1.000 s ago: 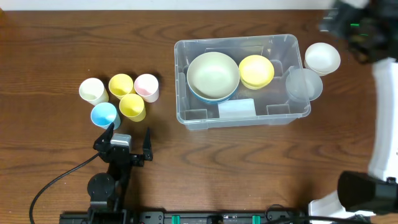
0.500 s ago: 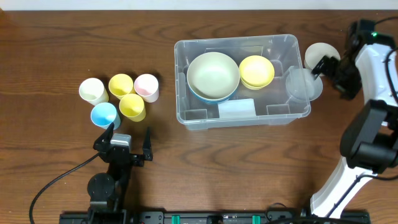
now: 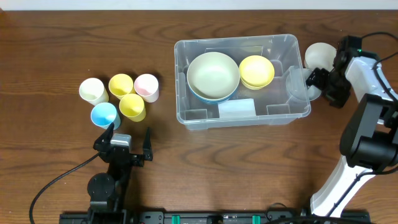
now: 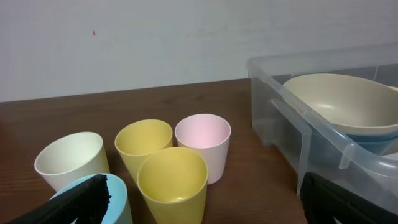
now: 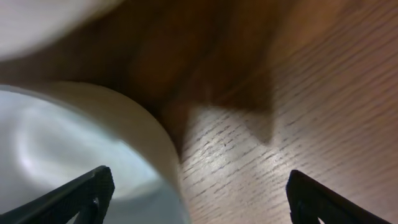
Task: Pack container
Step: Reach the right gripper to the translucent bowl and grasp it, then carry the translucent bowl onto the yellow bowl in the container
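Note:
The clear container (image 3: pixel 180 93) stands mid-table and holds a pale green bowl (image 3: pixel 213 74) stacked on a blue one, a yellow bowl (image 3: pixel 256 70) and a pale label (image 3: pixel 236 109) on its floor. It also shows in the left wrist view (image 4: pixel 281 99). My right gripper (image 3: pixel 323 84) is open at the right side of a small whitish bowl (image 3: pixel 297 84) that touches the container's right wall. In the right wrist view the bowl's rim (image 5: pixel 149 149) lies between my fingers (image 5: pixel 199 200). My left gripper (image 3: pixel 128 138) is open and empty near the front edge.
A white bowl (image 3: pixel 318 55) sits just behind the right gripper. Several cups stand at the left: cream (image 3: pixel 93 90), yellow (image 3: pixel 120 84), pink (image 3: pixel 147 87), a second yellow (image 3: pixel 132 106) and blue (image 3: pixel 104 115). They show close ahead in the left wrist view (image 4: pixel 171 180).
My right arm has come down from the far right corner and moved left to the whitish bowl's right side. The left arm has not moved.

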Robot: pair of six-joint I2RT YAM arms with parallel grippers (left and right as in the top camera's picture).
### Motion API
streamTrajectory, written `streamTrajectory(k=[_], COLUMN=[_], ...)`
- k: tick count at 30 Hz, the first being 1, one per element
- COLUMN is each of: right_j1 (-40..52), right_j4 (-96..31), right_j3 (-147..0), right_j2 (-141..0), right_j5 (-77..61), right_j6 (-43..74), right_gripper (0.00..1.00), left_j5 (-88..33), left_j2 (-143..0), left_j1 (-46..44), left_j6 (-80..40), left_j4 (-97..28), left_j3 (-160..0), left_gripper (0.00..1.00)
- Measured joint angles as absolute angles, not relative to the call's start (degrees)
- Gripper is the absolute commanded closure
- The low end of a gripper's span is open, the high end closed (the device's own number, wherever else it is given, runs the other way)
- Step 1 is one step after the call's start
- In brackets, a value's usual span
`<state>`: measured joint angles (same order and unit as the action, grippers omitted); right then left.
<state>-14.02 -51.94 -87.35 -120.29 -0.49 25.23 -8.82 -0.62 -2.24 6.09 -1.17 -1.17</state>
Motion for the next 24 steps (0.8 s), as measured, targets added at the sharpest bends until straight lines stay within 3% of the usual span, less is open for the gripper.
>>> streamTrajectory(k=[3, 10, 11, 18, 24], right_j1=[-14.04, -14.15, -14.24, -16.75, -19.2], right_j4=[-51.29, -50.52, -50.7, -57.98, -72.4], right_j3=[-86.3, -86.28, -86.28, -89.65, -98.26], right_j2=[-120.29, -120.29, -120.29, -120.16, -119.94], right_j5=[-0.51, -0.67, -0.67, -2.17, -1.23], right_j6=[24.95, 24.71, 24.58, 25.21, 23.9], right_gripper=[0.3, 0.95, 0.99, 0.99, 0.99], left_j5=[-8.82, -8.82, -8.82, -8.82, -8.82], left_j2=[-0.62, -0.62, -0.62, -0.62, -0.62], left_j1=[-2.24, -2.24, -2.24, -2.24, -2.24], left_j6=[6.09, 6.09, 6.09, 6.09, 6.09], left_j4=[-1.17, -1.17, -1.17, -1.17, -1.17], left_j3=[-1.17, -1.17, -1.17, -1.17, -1.17], left_gripper=[0.02, 0.02, 0.02, 0.02, 0.02])
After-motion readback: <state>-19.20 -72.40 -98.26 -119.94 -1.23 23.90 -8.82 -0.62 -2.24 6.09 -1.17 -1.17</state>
